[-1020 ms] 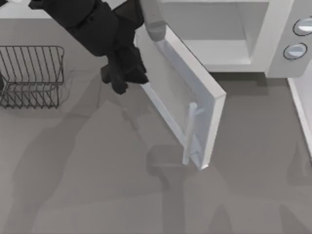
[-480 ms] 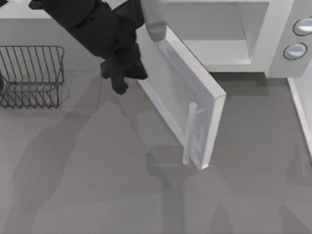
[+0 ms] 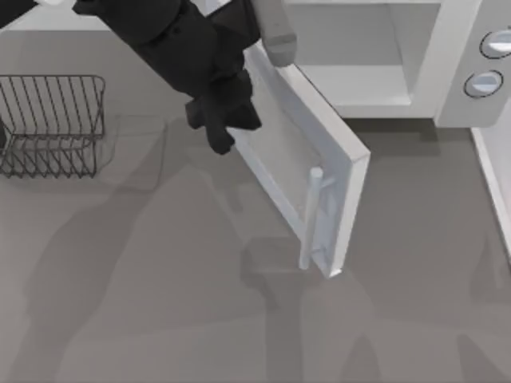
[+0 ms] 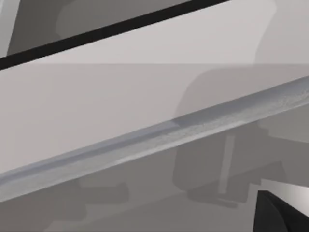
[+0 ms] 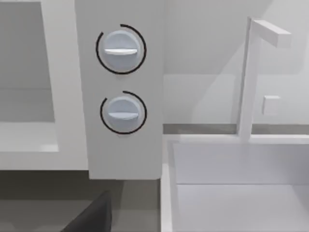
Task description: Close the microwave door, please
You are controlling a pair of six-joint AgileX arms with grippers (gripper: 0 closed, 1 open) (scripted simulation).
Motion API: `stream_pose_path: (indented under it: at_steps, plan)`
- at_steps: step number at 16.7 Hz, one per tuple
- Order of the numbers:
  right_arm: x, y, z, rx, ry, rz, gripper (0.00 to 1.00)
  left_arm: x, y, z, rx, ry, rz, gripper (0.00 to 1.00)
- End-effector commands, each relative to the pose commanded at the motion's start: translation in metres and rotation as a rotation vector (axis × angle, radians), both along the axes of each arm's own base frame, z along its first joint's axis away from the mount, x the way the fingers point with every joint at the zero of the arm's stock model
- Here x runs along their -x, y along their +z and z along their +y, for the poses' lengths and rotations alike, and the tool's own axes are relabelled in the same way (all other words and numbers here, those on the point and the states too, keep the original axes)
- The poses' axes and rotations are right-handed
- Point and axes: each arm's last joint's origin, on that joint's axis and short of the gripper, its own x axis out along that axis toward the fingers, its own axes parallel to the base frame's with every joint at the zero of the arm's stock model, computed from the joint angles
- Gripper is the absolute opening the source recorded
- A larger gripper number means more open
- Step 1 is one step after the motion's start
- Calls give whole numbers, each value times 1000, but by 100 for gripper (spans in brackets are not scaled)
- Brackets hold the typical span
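**A:** Where does the microwave door (image 3: 299,163) stand?

**B:** It hangs open, swung out from the microwave (image 3: 415,60) at a slant over the grey surface (image 3: 160,303). Its free edge, with the pale bar handle (image 3: 311,217), points toward the near side of the top view. The hinge end lies under the left arm, so the hinge itself is hidden.

**A:** And the left gripper (image 3: 223,128)?

**B:** It sits against the outer face of the door, near the hinge end, at the top view's upper middle. The dark body of the arm covers the fingers, so one cannot tell whether they are wide or narrow, nor whether they truly touch the panel.

**A:** Does the left wrist view help?

**B:** Little. It looks closely along the door's edge (image 4: 159,135), a grey speckled strip crossing the picture on a slant, with a dark corner of the gripper cut off at the frame's border.

**A:** The right arm?

**B:** Parked off to the right. Its wrist view faces the microwave's side panel with two round grey knobs (image 5: 120,50), part of the pale cavity, and a white sink (image 5: 231,164) with a tap beside it. A dark piece of the right gripper (image 5: 91,217) shows at the frame's edge; its fingers cannot be made out.

**A:** Anything else?

**B:** A dark wire rack (image 3: 52,124) at the left, cut off by the frame.
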Motion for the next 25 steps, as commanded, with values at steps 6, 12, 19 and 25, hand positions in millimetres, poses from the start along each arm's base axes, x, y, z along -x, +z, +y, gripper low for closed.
stream_pose_path:
  at_steps: [6,12,19,25]
  plan:
    - [0,0,0,0,0,0,100,0,0,-6,0,2,1,0]
    - [0,0,0,0,0,0,100,0,0,-18,0,3,1,0]
    - [0,0,0,0,0,0,100,0,0,-31,0,6,8,0]
    - [0,0,0,0,0,0,100,1,1,-34,3,11,1,0]
